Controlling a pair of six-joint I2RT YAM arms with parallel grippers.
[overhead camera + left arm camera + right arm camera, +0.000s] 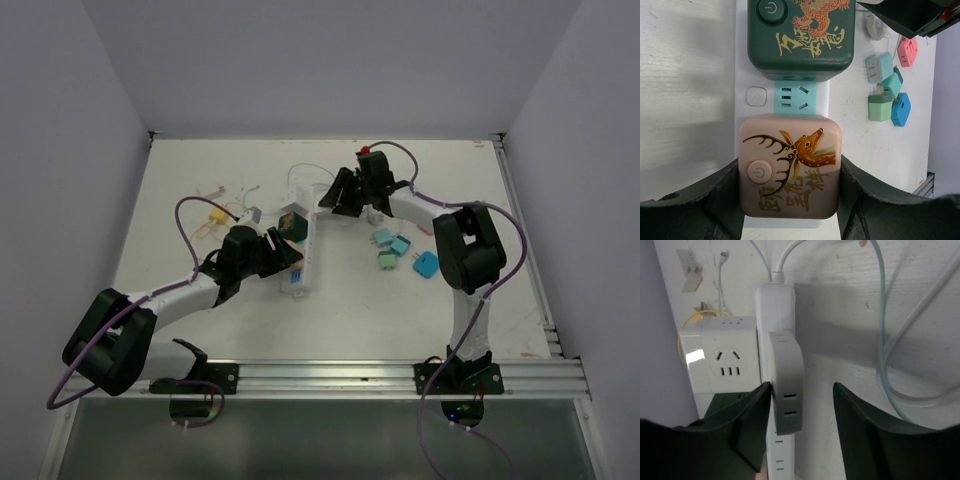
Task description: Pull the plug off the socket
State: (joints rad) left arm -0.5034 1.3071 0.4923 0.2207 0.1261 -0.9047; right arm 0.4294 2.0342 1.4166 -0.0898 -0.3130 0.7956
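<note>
On the long white plastic power strip [741, 75], a pale pink cube plug [790, 167] bears a brown-and-gold deer, and a dark green cube plug [802, 45] a red-and-gold dragon.

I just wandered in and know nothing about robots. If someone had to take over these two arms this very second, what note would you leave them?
Left gripper: shut on the pink deer plug at the near end of the power strip.
Right gripper: open, its jaws either side of the grey plug at the strip's cord end, with a gap on one side.
Done: both arms are in position. No plug looks pulled yet; the deer, green dragon plug and grey plug all sit on the strip.
Left: probably close the right gripper on the grey plug and pull it off while the left steadies the strip.
</note>
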